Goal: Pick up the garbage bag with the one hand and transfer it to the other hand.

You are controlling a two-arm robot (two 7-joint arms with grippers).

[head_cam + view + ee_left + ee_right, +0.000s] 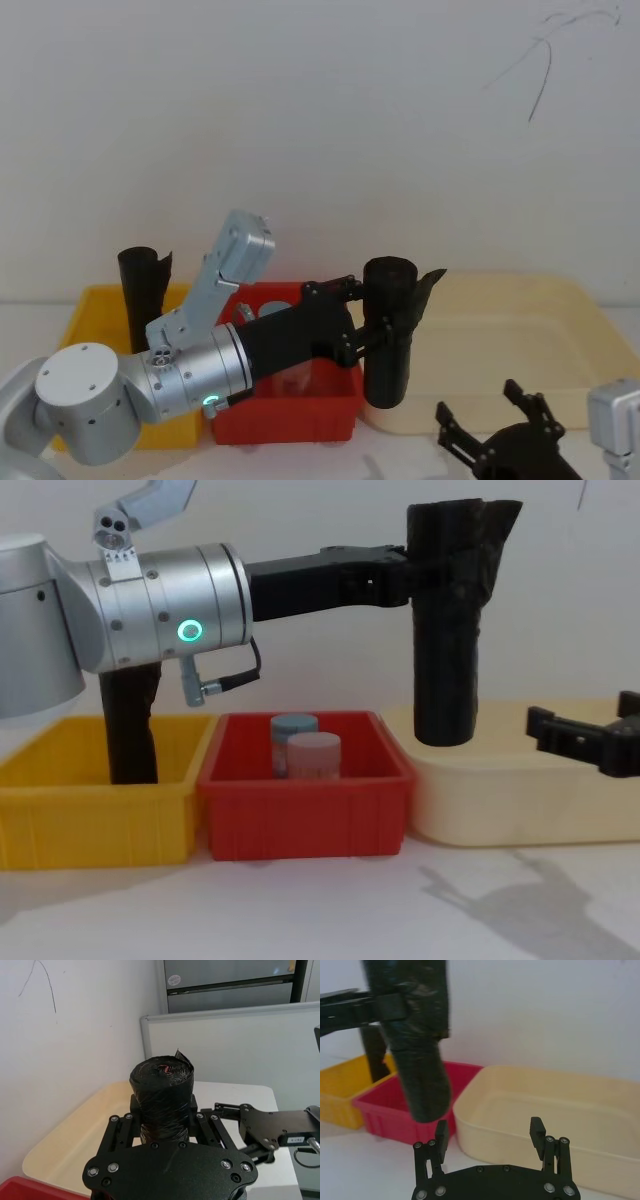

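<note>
Black two-finger right gripper (pixel 489 1129) sat open by the cream plastic tray (pixel 500 800), so the tall black rolled garbage bag (pixel 445 670), squeezed by the green-ringed left gripper (pixel 375 318) above the tray's edge, could drop if freed early.

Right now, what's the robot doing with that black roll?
Its left gripper is clamped on the garbage bag, holding it upright in the air above the cream tray's edge, next to the red bin. The right gripper is open lower down, not touching it. A second roll stands in the yellow bin.
</note>
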